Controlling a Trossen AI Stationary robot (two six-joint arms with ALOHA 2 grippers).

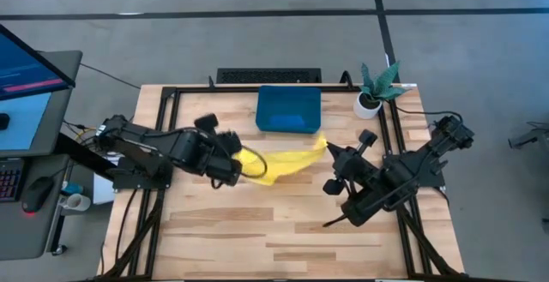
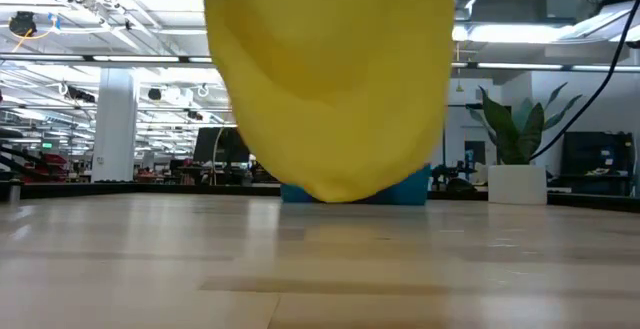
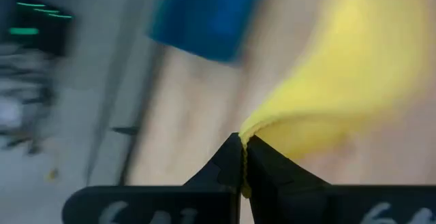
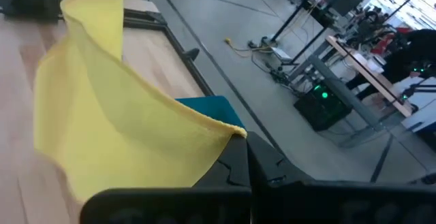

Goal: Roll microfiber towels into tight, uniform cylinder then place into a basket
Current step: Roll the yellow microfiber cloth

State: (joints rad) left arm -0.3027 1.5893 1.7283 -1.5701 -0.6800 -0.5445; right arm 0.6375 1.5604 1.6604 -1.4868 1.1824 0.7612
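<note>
Bright yellow microfiber towel (image 1: 287, 164) stretched above the wooden table (image 1: 283, 231), just in front of shallow dark teal-blue basket (image 1: 288, 109). Pinched at one corner by left gripper (image 1: 243, 164), jaws clamped shut; opposite corner pinched likewise by right gripper (image 1: 326, 148).

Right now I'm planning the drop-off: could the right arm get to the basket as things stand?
Probably yes. The right gripper sits just in front of the basket, nothing standing between, but it is shut on the yellow towel, which the left gripper also holds lifted.
</note>
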